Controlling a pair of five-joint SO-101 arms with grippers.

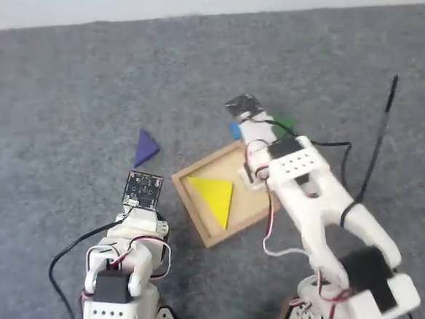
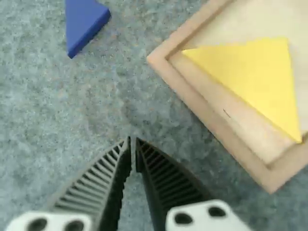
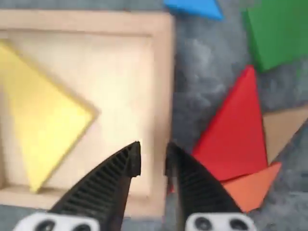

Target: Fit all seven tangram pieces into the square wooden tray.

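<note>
Showing the tray [image 1: 190,212] on the grey tabletop [image 1: 63,104] with one piece seated: the yellow triangle [image 1: 215,192] lies flat inside along one wall, which leaves the remaining floor free for the other six.

The left gripper [image 2: 133,142] hangs over bare tabletop between the purple triangle [image 1: 147,146] and the tray's corner. Its fingers are drawn to a narrow slit and hold nothing, a posture judged to be waiting rather than working.

The right gripper [image 3: 153,154] sits above the tray's rim, fingers slightly parted and empty. Just outside that rim the red triangle [image 3: 236,134], the orange piece [image 3: 250,187] and the tan piece [image 3: 284,130] lie touching in a cluster, with the green piece [image 3: 279,33] and the blue piece [image 3: 195,7] near them. This crowding probably explains the arm's station there, since most loose stock lies on its side.
</note>
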